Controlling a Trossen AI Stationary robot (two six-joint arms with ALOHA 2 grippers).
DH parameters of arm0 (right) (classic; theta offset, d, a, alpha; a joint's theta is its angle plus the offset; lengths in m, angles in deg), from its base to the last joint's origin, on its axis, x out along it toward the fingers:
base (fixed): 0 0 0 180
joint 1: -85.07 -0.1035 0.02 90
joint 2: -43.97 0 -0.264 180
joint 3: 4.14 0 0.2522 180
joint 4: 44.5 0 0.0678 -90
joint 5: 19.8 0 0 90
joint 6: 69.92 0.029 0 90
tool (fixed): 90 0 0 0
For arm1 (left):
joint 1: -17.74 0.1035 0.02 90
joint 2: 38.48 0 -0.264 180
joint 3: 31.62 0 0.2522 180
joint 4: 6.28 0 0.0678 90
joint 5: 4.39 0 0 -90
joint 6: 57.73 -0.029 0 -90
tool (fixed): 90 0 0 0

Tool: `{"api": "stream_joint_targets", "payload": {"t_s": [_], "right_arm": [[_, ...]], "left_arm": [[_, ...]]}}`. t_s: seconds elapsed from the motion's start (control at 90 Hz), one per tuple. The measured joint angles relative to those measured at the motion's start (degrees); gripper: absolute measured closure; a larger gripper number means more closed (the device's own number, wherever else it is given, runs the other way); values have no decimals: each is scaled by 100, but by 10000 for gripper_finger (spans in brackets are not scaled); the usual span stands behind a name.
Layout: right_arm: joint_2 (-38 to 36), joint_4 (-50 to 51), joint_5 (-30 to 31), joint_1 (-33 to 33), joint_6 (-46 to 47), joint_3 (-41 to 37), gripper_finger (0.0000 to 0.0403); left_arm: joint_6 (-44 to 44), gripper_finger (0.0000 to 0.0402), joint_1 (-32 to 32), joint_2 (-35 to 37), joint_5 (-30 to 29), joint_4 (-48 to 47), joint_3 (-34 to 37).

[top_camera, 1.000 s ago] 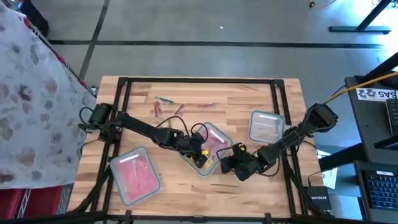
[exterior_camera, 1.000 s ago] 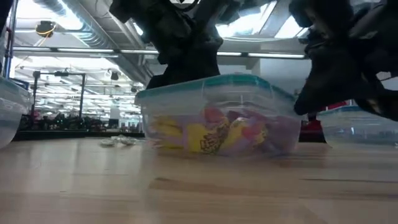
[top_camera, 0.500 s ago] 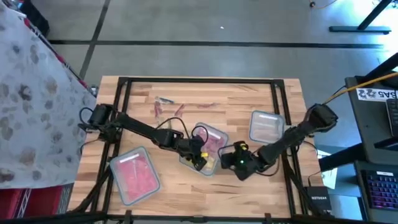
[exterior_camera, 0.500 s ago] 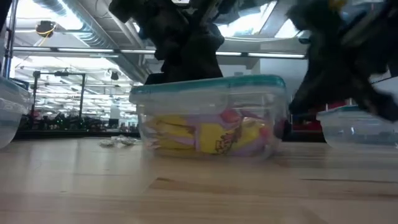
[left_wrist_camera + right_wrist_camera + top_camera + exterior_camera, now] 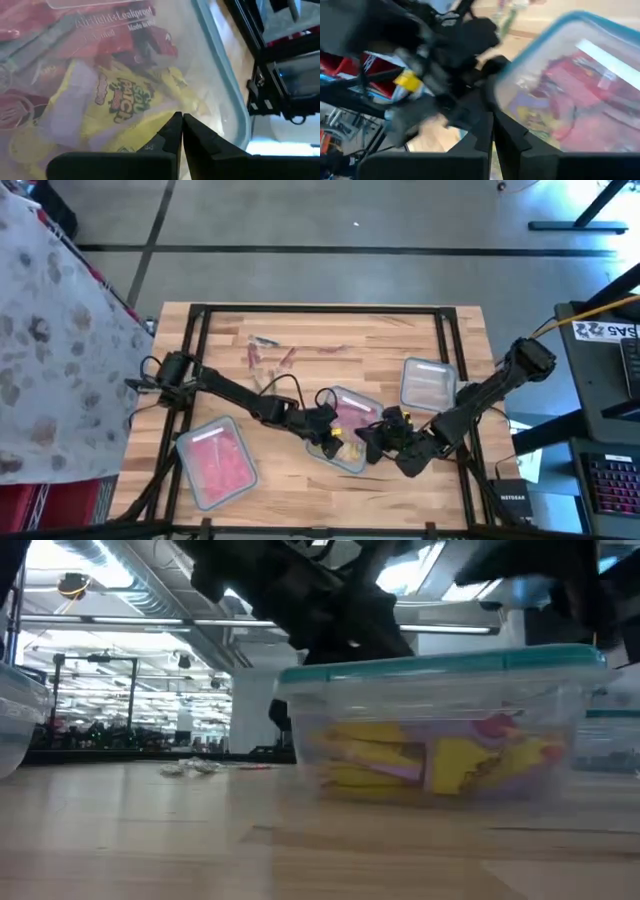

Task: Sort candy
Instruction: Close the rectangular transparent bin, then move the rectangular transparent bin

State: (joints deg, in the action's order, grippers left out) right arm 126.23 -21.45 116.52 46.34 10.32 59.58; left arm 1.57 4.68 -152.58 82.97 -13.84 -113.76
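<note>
A clear lidded container with a teal rim (image 5: pixel 352 418) stands mid-table, holding yellow, red and purple candy (image 5: pixel 450 755). My left gripper (image 5: pixel 325 442) is shut at its left near side, its tips over the clear lid (image 5: pixel 125 75). My right gripper (image 5: pixel 372 438) is shut at the container's right near side, beside the teal rim (image 5: pixel 540 37). Loose candy (image 5: pixel 268 352) lies on the wood toward the far edge. My left gripper has its shut fingertips (image 5: pixel 172 127) on the clear lid near the teal rim (image 5: pixel 227 85), slanting down from the table's left. The container stays flat on the table. My right gripper's shut fingers (image 5: pixel 485 125) sit by the container's rim; whether they touch it I cannot tell.
A clear container of pink candy (image 5: pixel 215 462) stands near the left front. Another clear container (image 5: pixel 428 383) stands at the right. A black frame (image 5: pixel 320 310) runs around the table top. Bare wood lies between the loose candy and the middle container.
The middle container has slid along the table toward the near edge and a little to the right, staying flat. Both grippers have gone the same way with it, staying shut; the right arm's elbow has shifted a little toward the far edge and to the right.
</note>
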Motion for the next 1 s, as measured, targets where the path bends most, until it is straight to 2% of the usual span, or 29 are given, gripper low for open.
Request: {"api": "stream_joint_targets", "payload": {"t_s": [0.111,0.267,0.356,0.722,0.867,1.0], "right_arm": [[0,30,-50,52,-416,150,403],[0,86,-78,71,-513,192,403],[0,79,-154,69,-522,192,403],[2,54,-436,67,-520,192,403],[7,-264,-1110,220,-601,192,403],[7,-862,-1654,477,-1084,192,403]], "left_arm": [[-184,401,92,283,-230,-168,6],[-417,401,161,660,-730,-314,24],[-460,401,139,959,-821,-331,11],[-810,401,-254,2021,-1371,-453,-5],[-1003,401,-550,2486,-1501,-424,-7],[-1167,401,-835,2803,-1527,-425,-16]]}}
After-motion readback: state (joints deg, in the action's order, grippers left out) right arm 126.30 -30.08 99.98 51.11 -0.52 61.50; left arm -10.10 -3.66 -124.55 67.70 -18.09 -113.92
